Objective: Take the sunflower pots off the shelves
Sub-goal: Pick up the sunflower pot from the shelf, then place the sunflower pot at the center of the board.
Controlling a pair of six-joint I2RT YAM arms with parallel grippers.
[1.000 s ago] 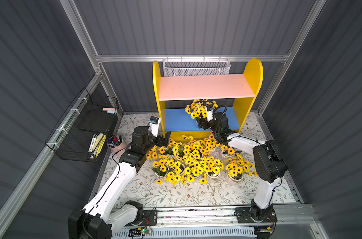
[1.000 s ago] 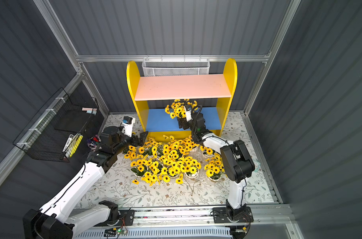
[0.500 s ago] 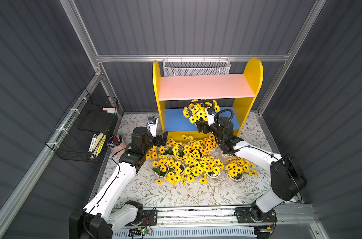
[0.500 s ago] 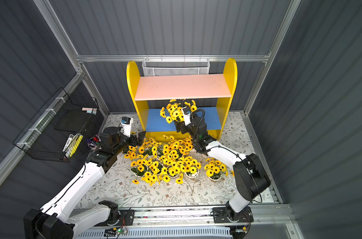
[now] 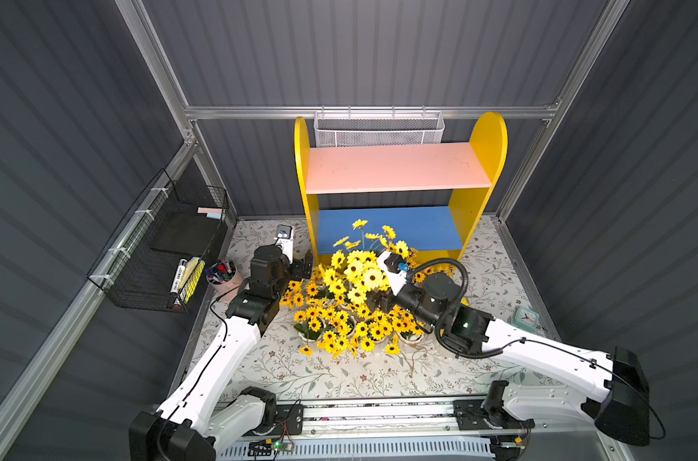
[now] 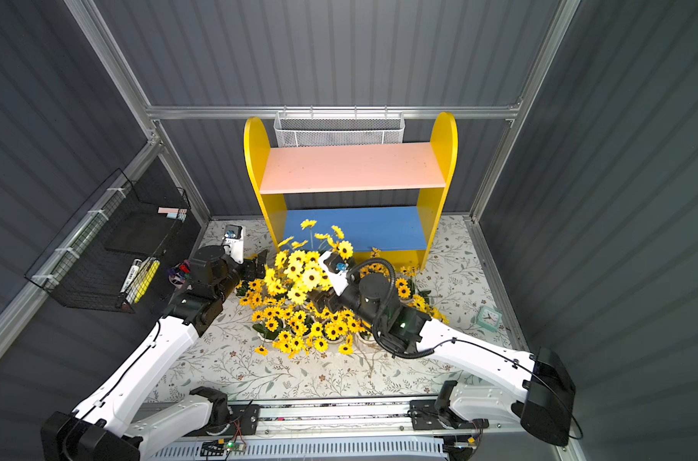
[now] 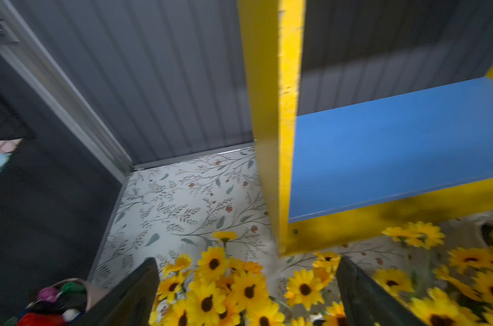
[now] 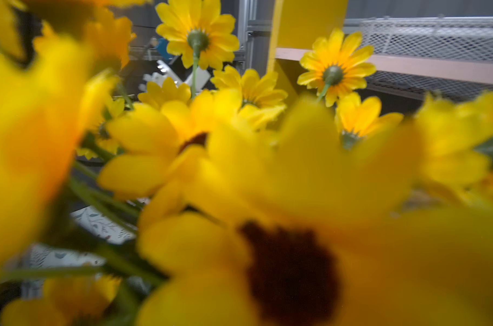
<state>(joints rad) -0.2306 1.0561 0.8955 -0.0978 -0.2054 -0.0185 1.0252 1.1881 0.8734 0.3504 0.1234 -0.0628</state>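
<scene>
The right gripper [image 5: 374, 299], clamped on a pot [image 5: 359, 271] whose base is buried under its own blooms, has pulled back from the blue board [image 5: 419, 227], where the pot stood a second ago. It now holds the pot over the other pots [image 5: 339, 331] crowded on the mat [image 5: 339, 379] in front of the shelves [image 5: 395, 167]. The shelves now stand bare, so this looks like the last pot, needing only to be set down. The left gripper [image 7: 245, 261] hangs spread and empty beside the shelves.
</scene>
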